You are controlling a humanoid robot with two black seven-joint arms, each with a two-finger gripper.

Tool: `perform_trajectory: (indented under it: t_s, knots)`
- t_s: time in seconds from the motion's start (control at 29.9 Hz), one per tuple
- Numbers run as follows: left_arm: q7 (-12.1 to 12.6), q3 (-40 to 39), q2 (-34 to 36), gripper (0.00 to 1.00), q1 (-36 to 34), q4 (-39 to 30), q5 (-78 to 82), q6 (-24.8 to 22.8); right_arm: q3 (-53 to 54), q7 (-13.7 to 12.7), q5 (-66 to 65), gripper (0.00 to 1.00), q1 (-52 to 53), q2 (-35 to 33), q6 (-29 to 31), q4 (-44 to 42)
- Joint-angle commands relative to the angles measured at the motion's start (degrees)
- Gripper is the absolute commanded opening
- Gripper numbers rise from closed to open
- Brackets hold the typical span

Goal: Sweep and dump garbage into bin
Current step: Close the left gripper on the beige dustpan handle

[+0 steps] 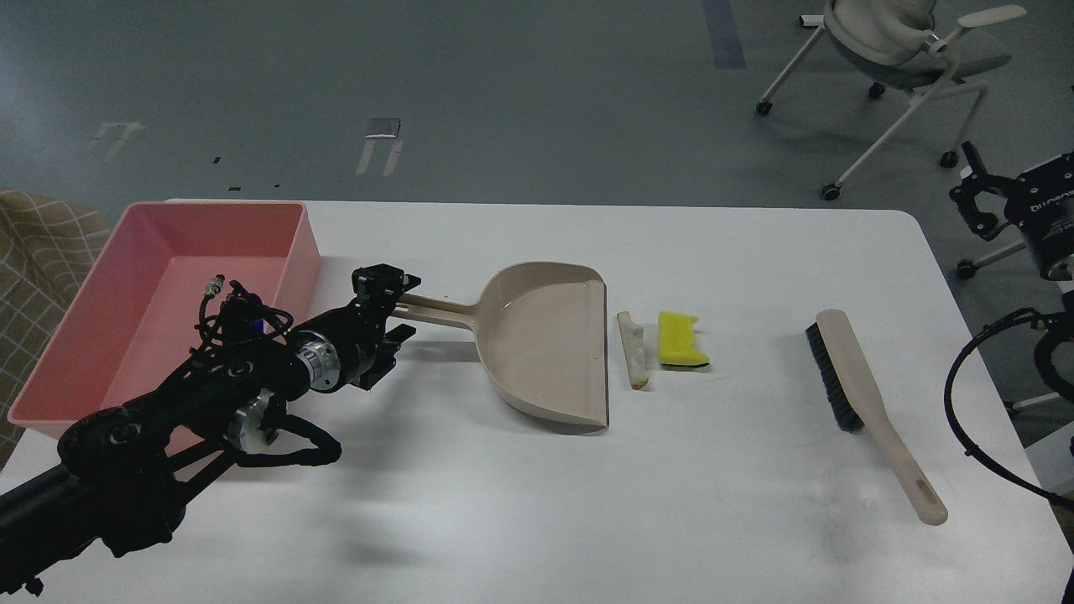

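The garbage lies mid-table: a yellow sponge piece (681, 339) and a thin off-white slice with tan crust (634, 349), just right of the beige dustpan's (550, 346) open lip. The pink bin (172, 220) stands at the table's far left. My left gripper (388, 307) is mostly open at the far end of the dustpan's handle (436, 309), which is tilted slightly up. My right gripper (972, 195) hangs off the table's right edge, fingers apart and empty, well behind the beige hand brush (864, 403).
The brush lies at the right of the white table (537, 503), handle toward the near edge. An office chair (898, 50) stands on the floor behind the table at the right. Cables of my right arm (973, 394) hang by the right edge.
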Motion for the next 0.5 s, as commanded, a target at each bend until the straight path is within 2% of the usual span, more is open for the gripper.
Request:
perform_trajectory:
  t_s: [0.0,0.07,0.2,0.33,0.47]
  knots:
    - [-2.13,0.12,0.08,0.66,-0.12,0.00,0.24,-0.08,0.07,0.00,0.00,1.00,-0.01,-0.09,0.00,0.01]
    - [-3.54,0.21,0.08,0.64,-0.21,0.00,0.41,-0.26,-0.01,0.00,0.00,1.00,-0.01,-0.09,0.00,0.01]
    - [-3.81,0.21,0.08,0.61,-0.12,0.00,0.59,-0.35,-0.01,0.00,0.00,1.00,-0.01,0.00,0.00,0.01]
    - [-4.07,1.00,0.08,0.53,-0.03,0.00,0.76,-0.35,-0.01,0.00,0.00,1.00,-0.01,0.00,0.00,0.01]
    - [-5.65,2.67,0.08,0.47,-0.12,0.00,0.76,-0.43,-0.01,0.00,0.00,1.00,-0.01,0.00,0.00,0.01]
